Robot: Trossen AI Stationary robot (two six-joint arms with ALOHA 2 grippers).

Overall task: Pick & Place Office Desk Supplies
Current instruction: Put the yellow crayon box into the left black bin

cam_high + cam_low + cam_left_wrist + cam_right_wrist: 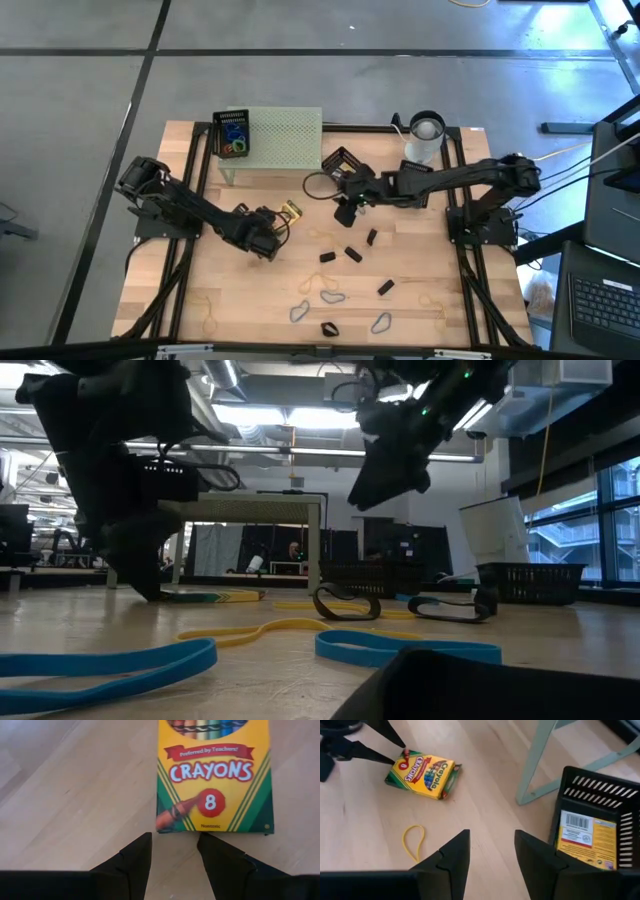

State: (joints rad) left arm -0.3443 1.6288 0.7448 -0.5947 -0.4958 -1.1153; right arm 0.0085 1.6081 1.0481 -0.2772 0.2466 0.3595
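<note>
1. Progress looked early-ish: one yellow-and-green cardboard crayon box (588,839) sat inside the black mesh basket (600,795) near the middle of the pale wood counter (420,310), and another black tray with coloured loops in it (233,133) rested on the pale green perforated stand (280,136)
2. The second yellow-and-green crayon box (216,772) lay flat on the counter, not picked up yet. The left gripper (175,851) hung right at its near edge with fingers spread and nothing between them, so I'd guess that was the grab in progress
3. The right gripper (491,847) hovered above the counter beside the basket, fingers apart and empty
4. Plenty was left: small black bands (352,254), blue-grey rubber bands (331,296) and thin tan rubber bands (208,318) were scattered over the front half of the counter, plus one yellow band (414,841) near the loose box
5. Room-wise, the loose box had bare wood all round it, so the approach looked easy. The tight spots seemed to be the stand's leg, the basket wall and the white cup with a black rim (425,135) by the right arm, and the two arms sat fairly near each other mid-counter
</note>
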